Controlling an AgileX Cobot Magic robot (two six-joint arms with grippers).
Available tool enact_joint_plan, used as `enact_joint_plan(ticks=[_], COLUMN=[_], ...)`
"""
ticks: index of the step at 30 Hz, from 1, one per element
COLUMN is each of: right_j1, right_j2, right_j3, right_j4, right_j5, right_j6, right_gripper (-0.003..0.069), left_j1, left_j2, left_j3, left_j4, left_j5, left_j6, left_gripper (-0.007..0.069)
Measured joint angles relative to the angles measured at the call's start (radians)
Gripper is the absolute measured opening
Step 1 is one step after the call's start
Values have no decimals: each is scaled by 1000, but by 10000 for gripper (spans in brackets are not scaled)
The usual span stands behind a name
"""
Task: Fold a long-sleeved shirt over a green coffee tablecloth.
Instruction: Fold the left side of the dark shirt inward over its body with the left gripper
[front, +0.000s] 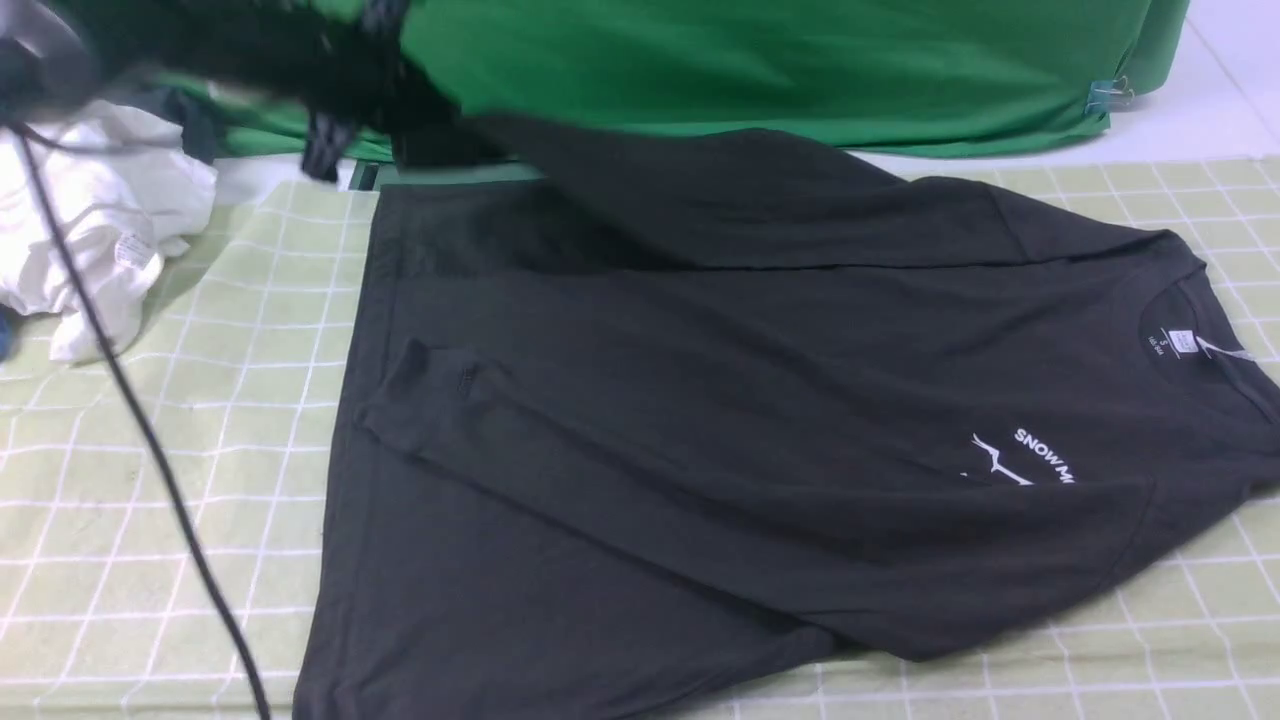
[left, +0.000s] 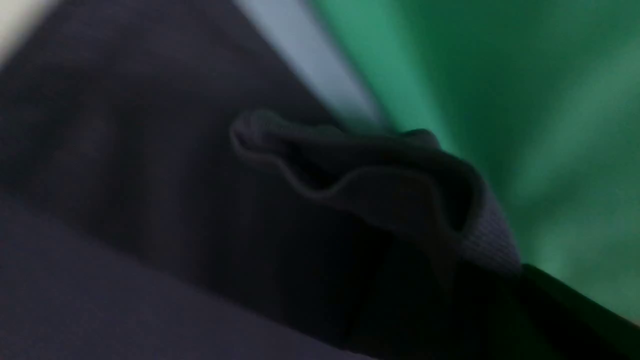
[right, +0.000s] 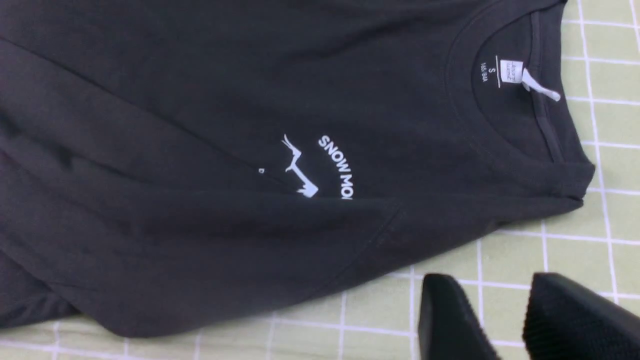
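Pinching the sleeve cuff of the long-sleeved shirt (front: 700, 400), our left gripper (front: 430, 135) is clamped tight (blurred in the front view); we see the shirt spread on the green coffee tablecloth (front: 150, 500), our right gripper (right: 492, 300) parted and empty near its shoulder

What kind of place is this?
Probably a lab cloth-folding station, not a home: gridded tablecloth, green backdrop held by a binder clip, spare white garment heaped near the long-sleeved shirt.
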Motion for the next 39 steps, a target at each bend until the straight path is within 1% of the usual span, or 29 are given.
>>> enact_joint_plan(ticks=[2,3,6,9,11,14,17,22,27,30,33,34,36,39], right_j1=[0,0,0,0,0,0,0,0,0,0,0,0,0,0], right_j2=[0,0,0,0,0,0,0,0,0,0,0,0,0,0], right_j3=[0,0,0,0,0,0,0,0,0,0,0,0,0,0], right_j4=[1,1,0,0,0,-1,-2,-3,-3,-3,-3,-3,-3,-3], right_j5=[5,16,46,57,57,60,63,62,60,60,60,60,60,60], right_j6=[0,0,3,4,4,5,6,6,6,4,3,3,3,3], right_gripper=[238,237,234,234,234,235,236,237,234,215,199,197,193,192], left_j1=[0,-3,-35,-71,-104,-139,-147,-147,-147,-147,-147,-147,-147,-147], left_j2=[-67,-93,-185,-246,-307,-395,-456,-477,-476,-476,-476,-476,-476,-476], left_j3=[-1,1,63,172,296,462,599,747,805,808,808,808,806,771], left_j4=[8,39,205,323,368,375,383,452,491,485,483,483,490,539], left_j5=[47,83,189,226,201,95,5,-38,-82,-83,-70,-70,-52,26], left_j6=[16,17,19,-1,-18,-7,14,36,95,116,118,118,118,118], left_gripper=[27,27,27,27,27,27,27,27,37,67,122,127,177,277])
